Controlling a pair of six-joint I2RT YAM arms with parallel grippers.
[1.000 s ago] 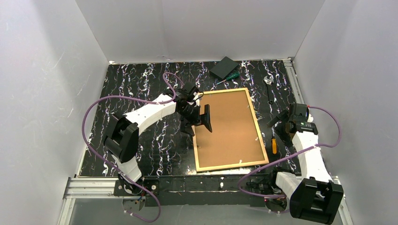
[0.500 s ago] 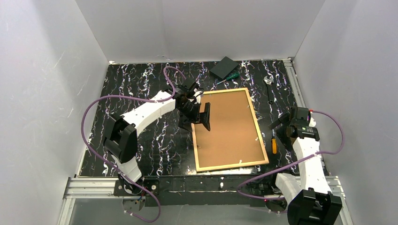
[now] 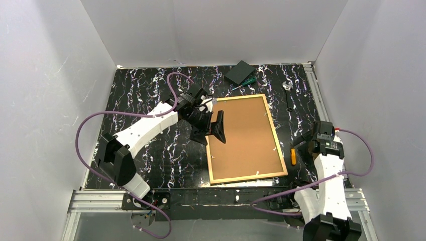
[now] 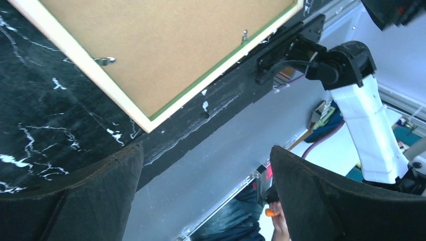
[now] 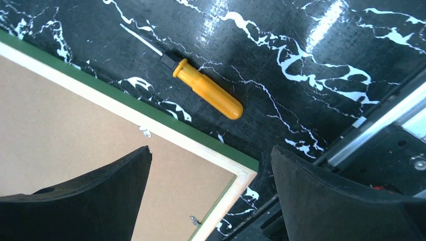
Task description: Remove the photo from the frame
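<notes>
The frame (image 3: pixel 248 177) lies face down on the black marbled table, its light wood back edge up and green sides showing. The brown backing board (image 3: pixel 246 135) fills it, held by small metal tabs (image 4: pixel 104 61). The photo is hidden under the board. My left gripper (image 3: pixel 210 130) is open and empty above the frame's left edge; the left wrist view (image 4: pixel 206 201) shows the frame's near corner (image 4: pixel 150 118). My right gripper (image 3: pixel 307 142) is open and empty beside the frame's right edge, over its near right corner (image 5: pixel 191 143) in the right wrist view (image 5: pixel 211 201).
An orange-handled screwdriver (image 3: pixel 293 155) lies just right of the frame, also in the right wrist view (image 5: pixel 206 89). A green screwdriver (image 3: pixel 244 83) and a black box (image 3: pixel 239 72) sit behind the frame. A small metal part (image 3: pixel 287 86) lies at the back right. White walls enclose the table.
My right arm has drawn back a little toward the near right, its gripper still beside the frame's right edge. My left arm has swung its elbow out to the left, with its open gripper still over the frame's left edge.
</notes>
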